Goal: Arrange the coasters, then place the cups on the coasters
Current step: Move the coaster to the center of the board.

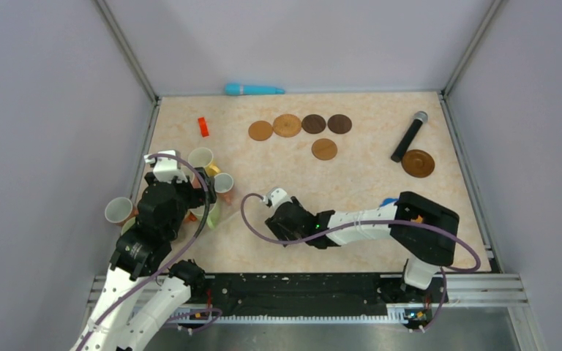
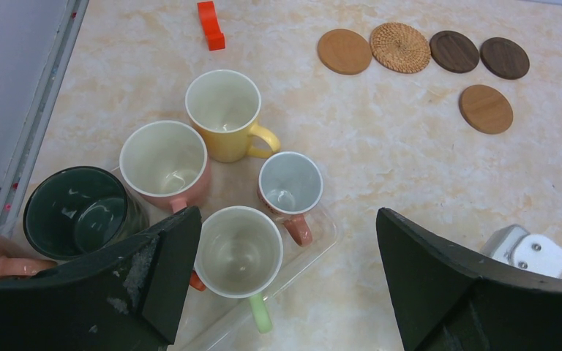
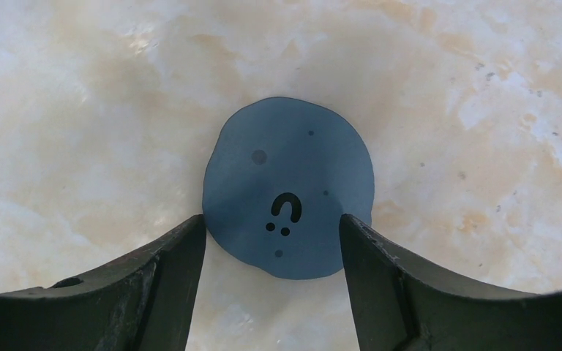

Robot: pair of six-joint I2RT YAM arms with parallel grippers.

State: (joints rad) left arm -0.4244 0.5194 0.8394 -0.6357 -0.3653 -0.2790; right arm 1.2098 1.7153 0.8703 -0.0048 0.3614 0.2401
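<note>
The cups crowd the left edge of the bench. There is a dark cup, a pink cup, a yellow cup, a small grey-lined cup and a cream cup with a green handle. All stand upright, and several are on a clear tray. The left fingers hang above this cluster, spread wide and holding nothing.

A red block lies toward the far left corner. Along the far edge sit a tan coaster, a woven coaster and two dark coasters side by side. A second tan disc lies just nearer than the dark pair.

Mid-bench, toward the near edge, the grey-blue coaster lies flat. The right fingers stand parted on either side of its near rim, one overlapping it, and they do not lift it.

Toward the right edge a black microphone lies with one end just beside a brown rimmed coaster.
</note>
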